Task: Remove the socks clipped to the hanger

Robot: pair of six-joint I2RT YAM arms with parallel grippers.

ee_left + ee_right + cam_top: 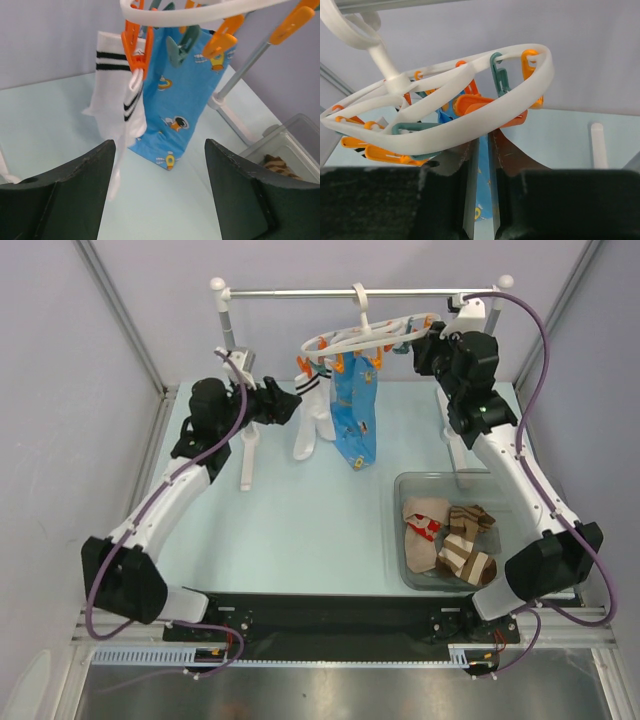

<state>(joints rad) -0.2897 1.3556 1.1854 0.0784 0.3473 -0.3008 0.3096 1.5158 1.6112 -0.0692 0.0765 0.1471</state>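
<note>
Left of the hanger [445,132], the left hand [290,406] hovers just beside the white black-striped socks [308,428]. Its fingers [75,192] are spread wide and hold nothing. In its wrist view the socks show in the gap between the fingers, ahead of them.

The socks hang from an orange clip [135,47] under the hanger's left end and reach down toward the table [300,530]. Just right of them, under the hanger's middle, the blue cartoon-print cloth [356,425] hangs clipped, its edge overlapping the socks. The hanger's hook sits over the metal rail [300,292].

At the hanger's right end is the right hand [484,142]. Its fingers are drawn almost together, with only a thin slit between them. Their tips are hidden behind the near rim of the ring, so I cannot tell whether they pinch the ring, a clip or nothing.

Down and to the right of the hanger, nearer the arm bases, a clear bin [401,515] sits on the table. It holds a beige sock with red marks [422,523] and, to the right of that, brown-and-cream striped socks [465,558], all off the hanger.
</note>
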